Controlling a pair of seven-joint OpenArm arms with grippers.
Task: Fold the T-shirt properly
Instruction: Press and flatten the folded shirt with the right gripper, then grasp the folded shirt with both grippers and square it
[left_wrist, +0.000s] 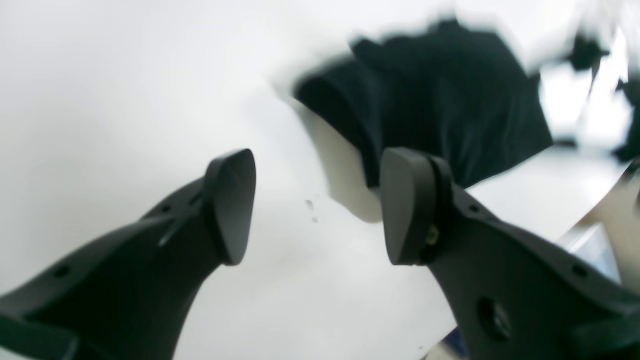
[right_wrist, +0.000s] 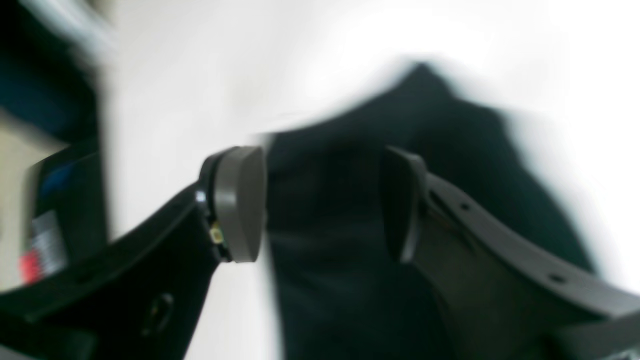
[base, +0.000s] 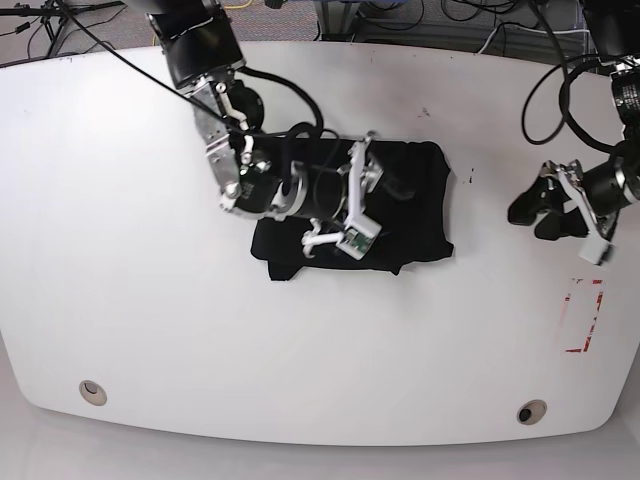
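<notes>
The shirt (base: 400, 215) lies bunched mid-bench (base: 120, 250); the right pincer (base: 358, 200) is held apart above it, ready to grip, while the left pincer (base: 560, 205) is parked apart, clear at the right

No lettering, label or number can be read in any view; the T-shirt (base: 400, 215) shows only plain black cloth.

Centre: we find the T-shirt (base: 400, 215) bunched mid-worktop (base: 130, 300), the right tool (base: 340, 200) above it blocking approach from the left.
Right side: our left tool (base: 535, 208) stands apart over bare surface.
Front: we see open passage.
</notes>
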